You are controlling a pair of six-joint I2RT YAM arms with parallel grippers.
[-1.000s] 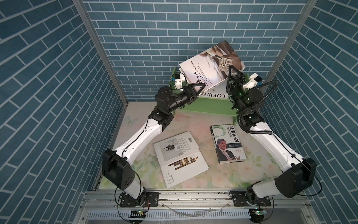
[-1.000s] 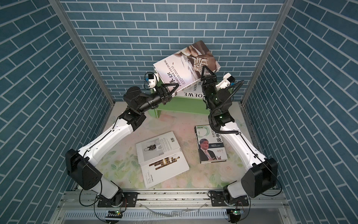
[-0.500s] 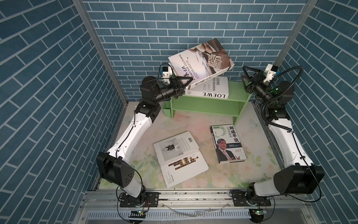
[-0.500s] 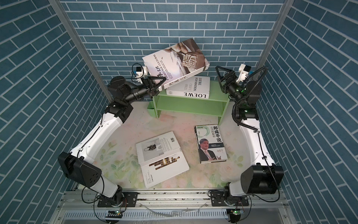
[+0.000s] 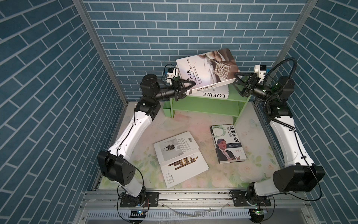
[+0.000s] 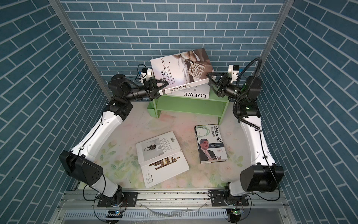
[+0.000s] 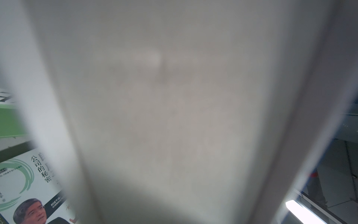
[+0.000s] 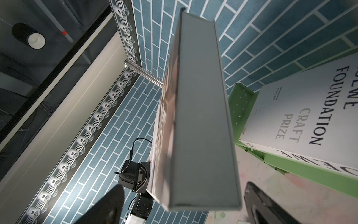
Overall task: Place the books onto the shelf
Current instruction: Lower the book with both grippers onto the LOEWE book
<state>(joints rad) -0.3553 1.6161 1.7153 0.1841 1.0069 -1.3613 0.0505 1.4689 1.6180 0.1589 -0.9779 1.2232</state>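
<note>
A thick white book (image 5: 207, 67) (image 6: 180, 67) titled HERITAGE CULTURAL hangs tilted above the light green shelf (image 5: 205, 105) (image 6: 189, 105). My left gripper (image 5: 190, 88) (image 6: 162, 88) is shut on its lower left corner, and that book (image 7: 174, 116) blurs most of the left wrist view. My right gripper (image 5: 238, 85) (image 6: 212, 85) (image 8: 184, 209) stands open around the book's right end (image 8: 201, 116), with a gap at each finger. A LOEWE book (image 5: 213, 93) (image 8: 302, 120) lies flat on the shelf top. On the table lie a portrait book (image 5: 227, 143) (image 7: 25, 184) and one white book (image 5: 176, 145) (image 5: 184, 168).
Blue brick walls close in the back and both sides, just behind the shelf. A small green cup (image 5: 167, 111) hangs at the shelf's left panel. The shelf's lower tier (image 5: 205, 110) holds nothing. A metal rail (image 5: 193, 195) runs along the table's front edge.
My right gripper let go of the held book, swung out to the right and opened wide, then came back around the book's right end. My left gripper kept its hold and carried the book leftward.
</note>
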